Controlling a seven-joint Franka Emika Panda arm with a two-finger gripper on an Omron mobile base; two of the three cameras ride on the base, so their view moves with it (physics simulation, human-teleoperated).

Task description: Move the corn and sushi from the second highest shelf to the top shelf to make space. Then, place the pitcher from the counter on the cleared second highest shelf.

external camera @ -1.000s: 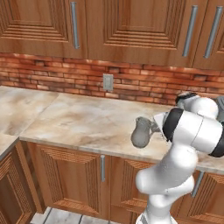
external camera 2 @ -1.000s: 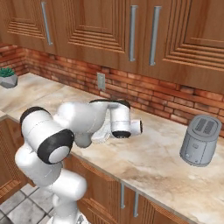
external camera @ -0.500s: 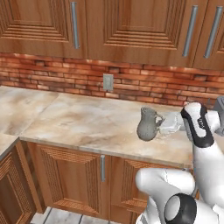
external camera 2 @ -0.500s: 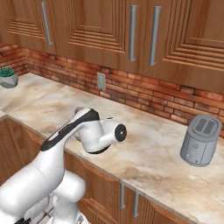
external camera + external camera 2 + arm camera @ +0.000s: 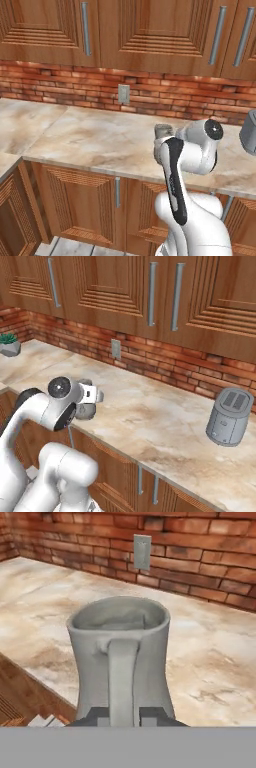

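Above counter edge (image 5: 165, 436): pitcher (image 5: 120, 657) upright, handle facing camera, held off marble. Gripper (image 5: 121, 716) fingers closed either side of handle, gripping it. Pitcher rim also peeks past wrist in left base view (image 5: 162, 131). Toaster (image 5: 228, 417) well apart, outlet (image 5: 142, 552) on brick behind. Judgement: pitcher stage underway, pickup done; carry to second highest shelf left. Corn, sushi status unknown from here.

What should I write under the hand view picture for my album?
Gripper closed on the grey pitcher's handle above the marble counter, facing a brick wall.
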